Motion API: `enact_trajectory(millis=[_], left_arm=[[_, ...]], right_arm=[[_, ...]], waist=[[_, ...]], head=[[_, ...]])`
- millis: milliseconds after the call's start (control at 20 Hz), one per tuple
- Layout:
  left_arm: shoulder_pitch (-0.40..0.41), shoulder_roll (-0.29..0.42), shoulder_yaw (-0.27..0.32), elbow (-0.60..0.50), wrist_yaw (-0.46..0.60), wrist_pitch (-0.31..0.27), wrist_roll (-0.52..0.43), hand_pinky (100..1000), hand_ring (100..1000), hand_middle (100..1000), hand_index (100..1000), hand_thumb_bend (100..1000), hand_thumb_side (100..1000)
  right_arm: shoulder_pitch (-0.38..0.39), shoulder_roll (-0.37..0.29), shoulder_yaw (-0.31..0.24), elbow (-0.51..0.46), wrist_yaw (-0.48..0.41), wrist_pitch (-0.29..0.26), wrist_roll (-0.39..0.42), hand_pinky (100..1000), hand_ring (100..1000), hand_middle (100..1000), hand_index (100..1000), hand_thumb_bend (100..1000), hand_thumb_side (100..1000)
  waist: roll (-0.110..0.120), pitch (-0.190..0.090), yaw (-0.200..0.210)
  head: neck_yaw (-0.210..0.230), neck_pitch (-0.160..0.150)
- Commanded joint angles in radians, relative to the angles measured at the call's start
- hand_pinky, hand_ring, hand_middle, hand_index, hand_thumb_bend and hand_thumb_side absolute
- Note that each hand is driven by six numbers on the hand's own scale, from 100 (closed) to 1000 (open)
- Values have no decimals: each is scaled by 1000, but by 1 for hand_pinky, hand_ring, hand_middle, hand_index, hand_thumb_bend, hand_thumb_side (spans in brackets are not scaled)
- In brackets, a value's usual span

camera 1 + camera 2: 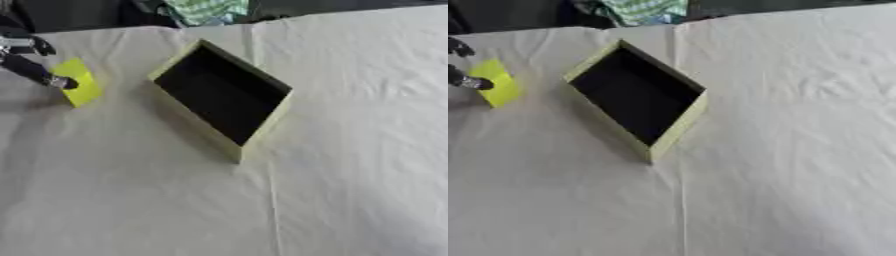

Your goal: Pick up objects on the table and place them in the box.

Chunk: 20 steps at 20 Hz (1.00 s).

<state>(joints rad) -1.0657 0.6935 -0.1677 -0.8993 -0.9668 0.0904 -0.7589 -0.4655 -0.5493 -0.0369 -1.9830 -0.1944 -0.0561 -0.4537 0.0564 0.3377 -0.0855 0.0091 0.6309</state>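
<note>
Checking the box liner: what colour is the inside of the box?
Black inside the box, with pale yellow-green walls; clearest in the left eye view.

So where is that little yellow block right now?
The yellow block sits at the table's far left, left of the open box, with the left hand open over its left edge.

Left robot hand [35, 62] over yellow block [79, 82]
</note>
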Motion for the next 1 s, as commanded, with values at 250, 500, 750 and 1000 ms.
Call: enact_trajectory(millis=[250, 500, 750, 1000], left_arm=[[-18, -1, 21, 31, -31, 12, 29, 1000, 1000, 901, 959, 558, 653], [-16, -11, 21, 54, -65, 12, 41, 1000, 1000, 871, 943, 498, 636], [-12, -24, 28, 64, -84, -10, 90, 1000, 924, 761, 892, 378, 593], [-11, -28, 32, 61, -46, -35, 173, 881, 735, 550, 734, 111, 463]], right_arm=[[-11, -12, -8, -17, 2, 3, 2, 769, 788, 562, 839, 100, 733], [-13, -9, -7, -17, 2, 4, 3, 769, 788, 561, 840, 100, 734], [-11, -6, -7, -17, 2, 6, 4, 770, 788, 560, 840, 100, 735], [-9, -4, -7, -17, 2, 9, 3, 770, 788, 560, 840, 100, 736]], waist=[[-8, -11, -10], [-7, -5, -17], [-8, 0, -20], [-8, 0, -18]], head=[[4, -14], [6, -20], [7, -24], [3, -20]])
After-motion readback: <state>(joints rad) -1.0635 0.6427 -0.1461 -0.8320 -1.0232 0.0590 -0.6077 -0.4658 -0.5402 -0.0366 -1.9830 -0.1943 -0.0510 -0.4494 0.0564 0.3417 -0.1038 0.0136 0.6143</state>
